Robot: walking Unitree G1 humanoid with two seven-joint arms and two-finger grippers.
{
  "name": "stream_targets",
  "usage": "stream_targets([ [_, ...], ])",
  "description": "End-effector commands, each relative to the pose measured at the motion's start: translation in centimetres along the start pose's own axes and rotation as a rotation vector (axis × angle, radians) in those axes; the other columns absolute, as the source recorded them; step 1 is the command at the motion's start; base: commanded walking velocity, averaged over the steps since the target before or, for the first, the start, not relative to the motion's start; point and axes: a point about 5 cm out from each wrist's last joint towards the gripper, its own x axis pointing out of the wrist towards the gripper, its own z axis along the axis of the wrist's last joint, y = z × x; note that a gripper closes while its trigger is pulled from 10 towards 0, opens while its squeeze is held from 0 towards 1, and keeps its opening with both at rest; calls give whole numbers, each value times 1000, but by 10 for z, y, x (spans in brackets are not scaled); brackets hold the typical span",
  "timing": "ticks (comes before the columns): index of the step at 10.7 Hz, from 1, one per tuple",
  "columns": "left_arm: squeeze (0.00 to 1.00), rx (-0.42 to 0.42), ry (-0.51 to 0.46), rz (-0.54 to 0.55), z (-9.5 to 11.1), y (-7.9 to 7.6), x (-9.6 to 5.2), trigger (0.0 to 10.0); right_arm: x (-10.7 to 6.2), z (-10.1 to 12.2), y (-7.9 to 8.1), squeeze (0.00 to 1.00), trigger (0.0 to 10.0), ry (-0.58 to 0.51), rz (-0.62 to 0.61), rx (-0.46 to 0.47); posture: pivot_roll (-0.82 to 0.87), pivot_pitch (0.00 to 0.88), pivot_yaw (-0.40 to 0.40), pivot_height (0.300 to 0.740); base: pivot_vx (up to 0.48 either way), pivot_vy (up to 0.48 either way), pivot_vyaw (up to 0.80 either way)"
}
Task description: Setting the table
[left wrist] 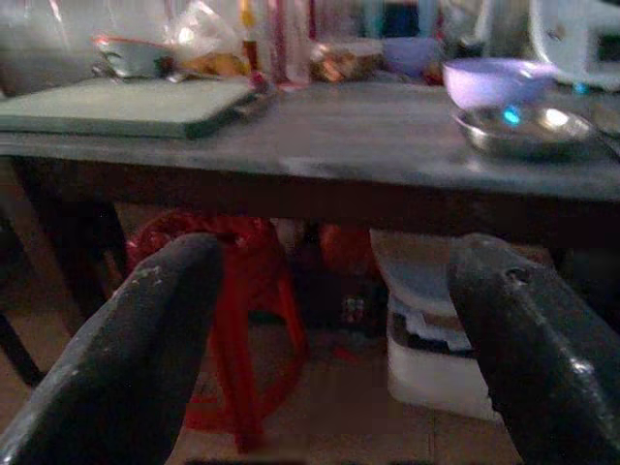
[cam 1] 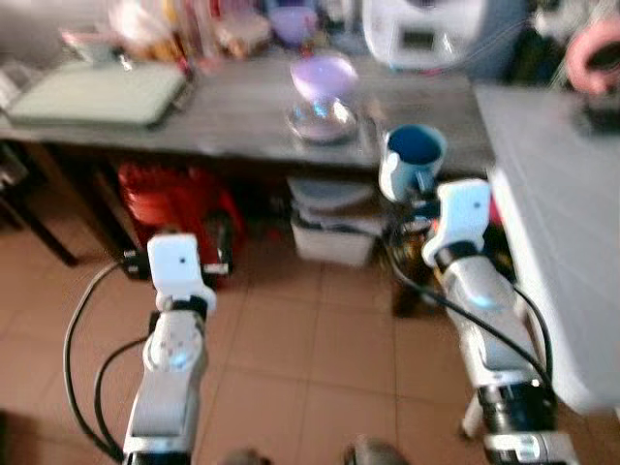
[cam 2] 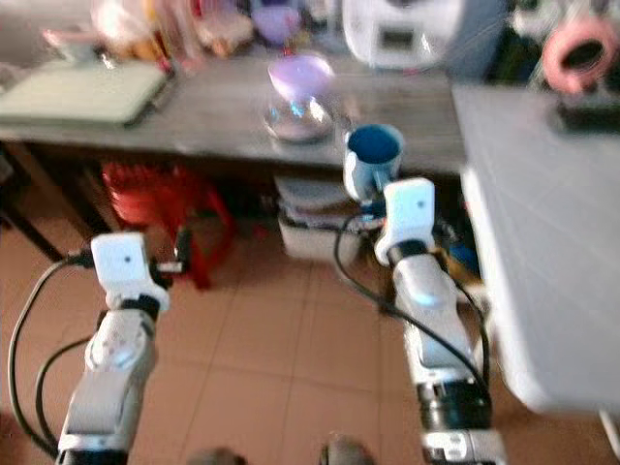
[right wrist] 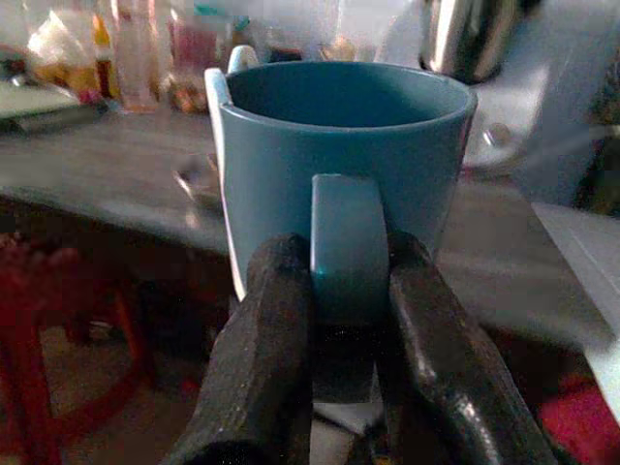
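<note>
A blue mug (cam 1: 415,155) hangs upright in front of the grey table's front edge, higher than its top. My right gripper (right wrist: 347,291) is shut on the mug's handle (right wrist: 347,247), one black finger on each side. On the grey table (cam 1: 232,111) stand a purple bowl (cam 1: 324,76) and a shiny metal plate (cam 1: 322,121) just in front of it. My left gripper (left wrist: 334,329) is open and holds nothing, at about table-top height and facing the table's edge (left wrist: 291,170).
A white-topped table (cam 1: 562,213) runs down the right side, close to my right arm. A pink round object stands at its far end. A green board (cam 1: 97,92), jars and a white appliance (cam 1: 421,29) crowd the back. Under the table are a red stool (cam 1: 179,203) and white boxes (cam 1: 334,228).
</note>
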Motion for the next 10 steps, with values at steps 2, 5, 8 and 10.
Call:
stream_targets([
  [2, 0, 15, -15, 18, 4, 7, 1, 10000, 4, 9, 9, 0, 10000, -39, 28, 14, -39, 56, 21, 740, 368, 311, 0],
  [5, 0, 24, -24, -7, 5, 2, -1, 10000, 5, 8, -1, 0, 10000, -34, -50, -45, -38, 62, 21, 740, 414, 104, 0],
  [8, 0, 16, -33, 6, 5, 3, -2, 10000, 5, 12, -19, 0, 10000, -42, -188, -142, -37, 62, 19, 740, 255, 0, 0],
  [10, 0, 17, -40, 1, 6, 2, -3, 10000, 6, 13, -40, 0, 10000, -32, -311, -203, -38, 64, 21, 740, 0, 0, 0],
])
